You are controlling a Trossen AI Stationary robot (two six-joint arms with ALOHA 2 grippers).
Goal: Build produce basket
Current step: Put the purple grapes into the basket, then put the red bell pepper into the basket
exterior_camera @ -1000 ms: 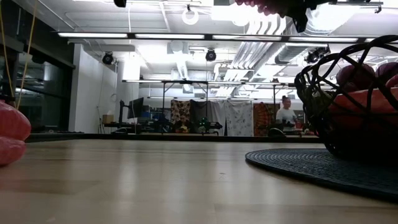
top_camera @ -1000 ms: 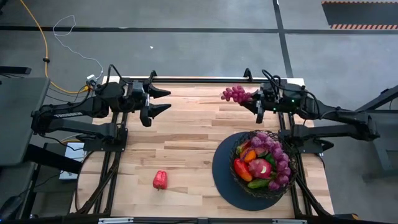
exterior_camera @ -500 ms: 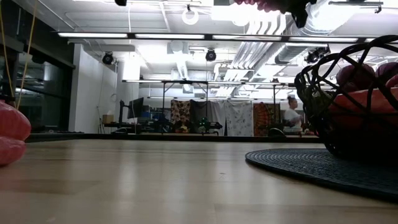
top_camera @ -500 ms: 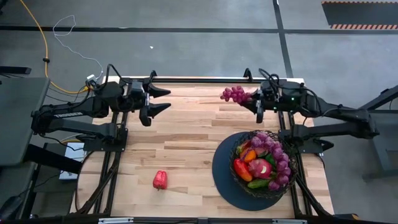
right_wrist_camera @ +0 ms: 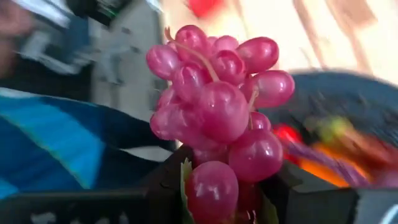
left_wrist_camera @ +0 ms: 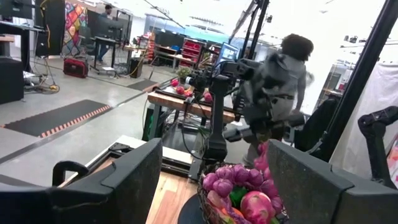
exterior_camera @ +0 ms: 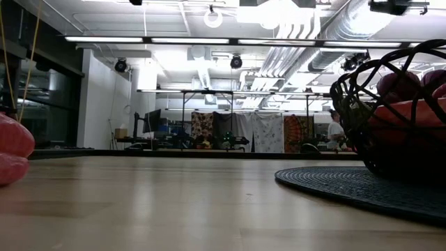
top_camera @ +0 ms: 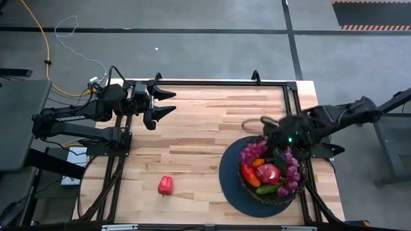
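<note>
The black wire basket (top_camera: 297, 186) stands on its dark round disc (top_camera: 231, 186) at the table's near right, and holds grapes, peppers, a dragon fruit and a cucumber. My right gripper (top_camera: 264, 138) hovers blurred over the basket's far-left rim, shut on a pink-purple grape bunch (right_wrist_camera: 211, 112). A red pepper (top_camera: 165, 185) lies on the wood at the near left. My left gripper (top_camera: 164, 102) waits open above the far-left part of the table. My right gripper pinches the grape bunch between its two fingers (right_wrist_camera: 298, 190) at the end away from the stem tip (right_wrist_camera: 211, 186). The rest of the bunch sticks out ahead of the fingers, lifted clear of the table and the basket.
The basket (exterior_camera: 397, 104) and its disc (exterior_camera: 348, 183) fill the low view's right; the red pepper (exterior_camera: 10, 157) sits at its left edge. Bare wood lies between the pepper and the disc. A person (exterior_camera: 336, 131) moves in the room beyond the table.
My right gripper has swung quickly from the table's far edge toward the near edge, carrying the grape bunch to above the basket's far-left rim. It stays shut on the bunch. The person in the room behind has walked to the right.
</note>
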